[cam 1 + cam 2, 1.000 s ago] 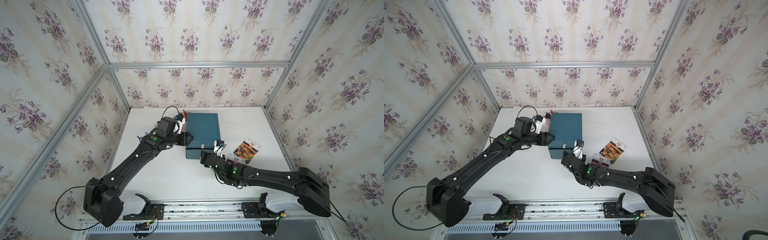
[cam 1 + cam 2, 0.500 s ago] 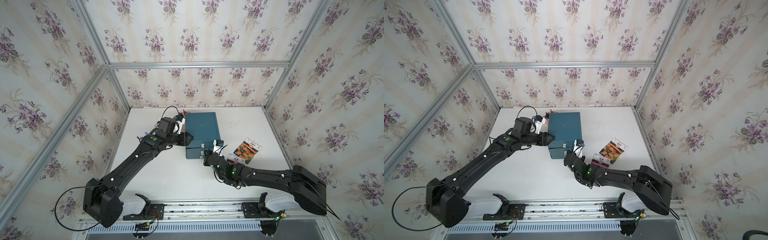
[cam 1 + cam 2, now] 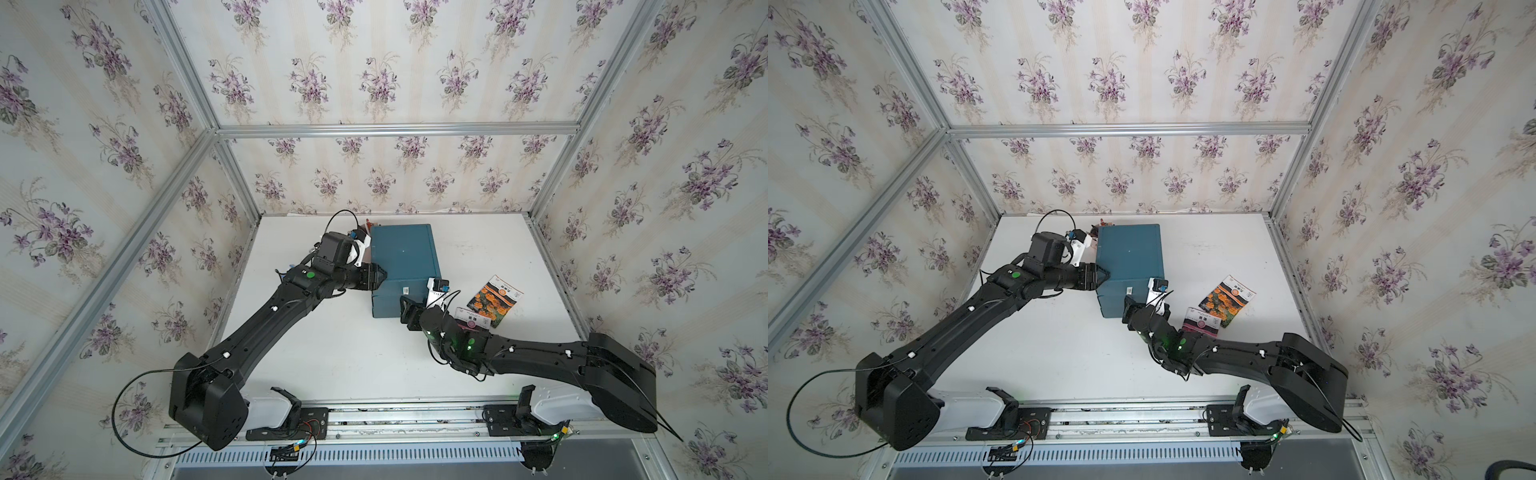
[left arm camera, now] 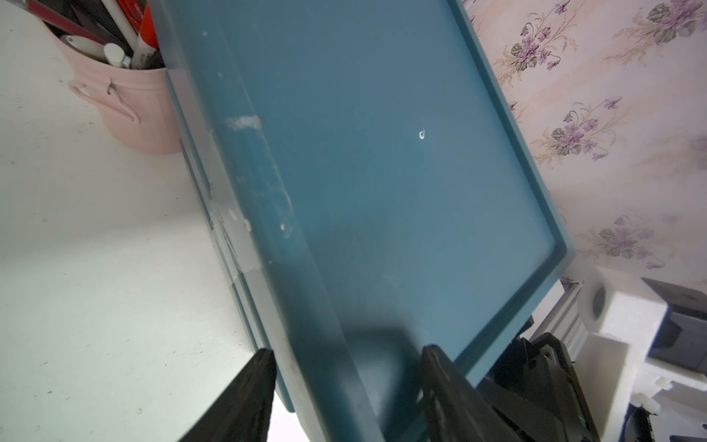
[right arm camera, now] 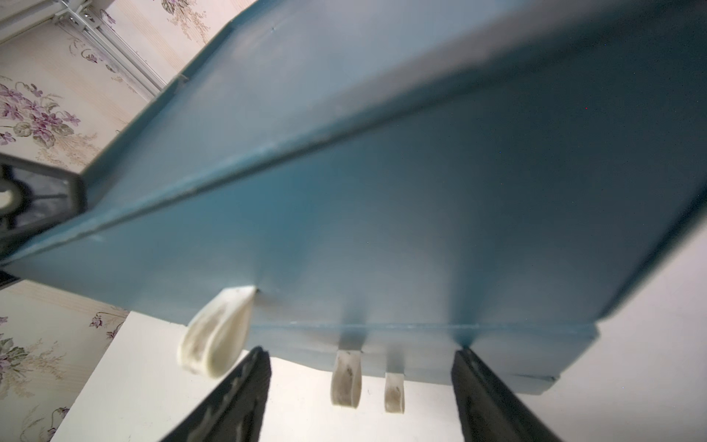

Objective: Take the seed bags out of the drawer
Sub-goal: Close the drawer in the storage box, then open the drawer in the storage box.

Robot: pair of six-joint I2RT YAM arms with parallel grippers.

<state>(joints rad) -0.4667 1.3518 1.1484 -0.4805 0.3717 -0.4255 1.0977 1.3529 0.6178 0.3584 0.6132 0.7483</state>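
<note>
Seed bags: we see two lying flat on the table point(image 3: 353, 353), to the right of the blue drawer box point(image 3: 403, 257). The orange bag point(image 3: 494, 300) is farther out, and the pink bag point(image 3: 471, 321) lies just beside it, partly under the right arm point(image 3: 540, 357). Our right gripper point(image 5: 361, 354) faces the box's front. Its jaws are wide apart around two white pull tabs point(image 5: 346, 379), touching neither and holding nothing. Our left gripper point(image 4: 346, 359) straddles the box's top left edge, and we cannot tell whether it pinches it. A pink cup point(image 4: 130, 111) of pens stands beside the box.
</note>
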